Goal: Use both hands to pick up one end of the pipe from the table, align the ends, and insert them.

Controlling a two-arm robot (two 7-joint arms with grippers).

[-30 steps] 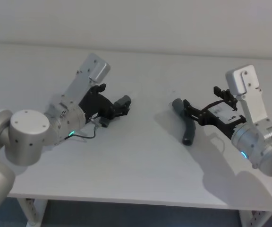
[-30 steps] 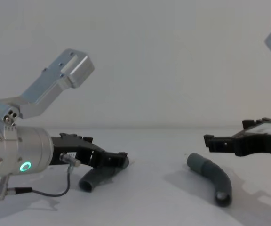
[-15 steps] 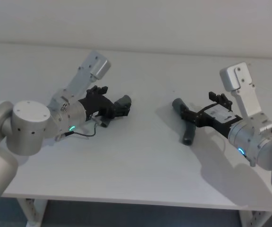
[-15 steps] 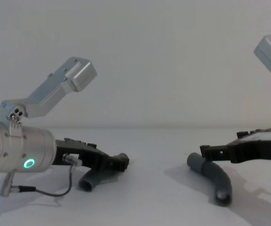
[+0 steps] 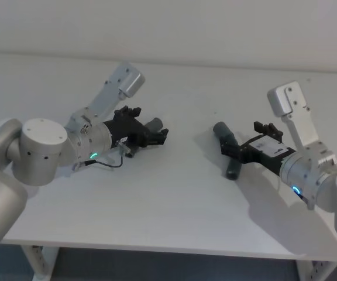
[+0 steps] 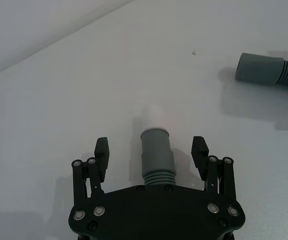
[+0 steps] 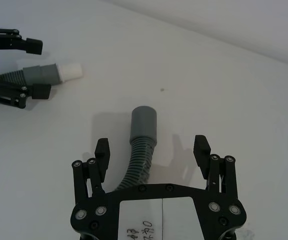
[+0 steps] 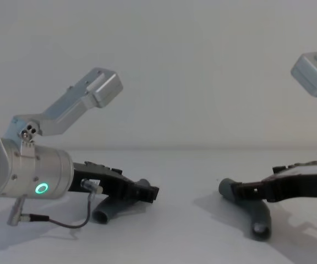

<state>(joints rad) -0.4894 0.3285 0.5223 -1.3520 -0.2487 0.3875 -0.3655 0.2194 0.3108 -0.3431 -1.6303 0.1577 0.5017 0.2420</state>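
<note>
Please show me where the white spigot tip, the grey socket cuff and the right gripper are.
white spigot tip (image 6: 154, 113): left wrist view, middle of the tip.
grey socket cuff (image 7: 144, 122): right wrist view, smooth side of the cuff.
right gripper (image 7: 152, 144): right wrist view, midway between its open fingertips.

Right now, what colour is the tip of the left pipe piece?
White tip on a grey cuff; clearest in left wrist view.

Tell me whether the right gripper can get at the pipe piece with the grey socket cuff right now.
Probably yes: the right gripper is open, its fingers either side of the pipe piece lying on the table, with nothing between them.
</note>
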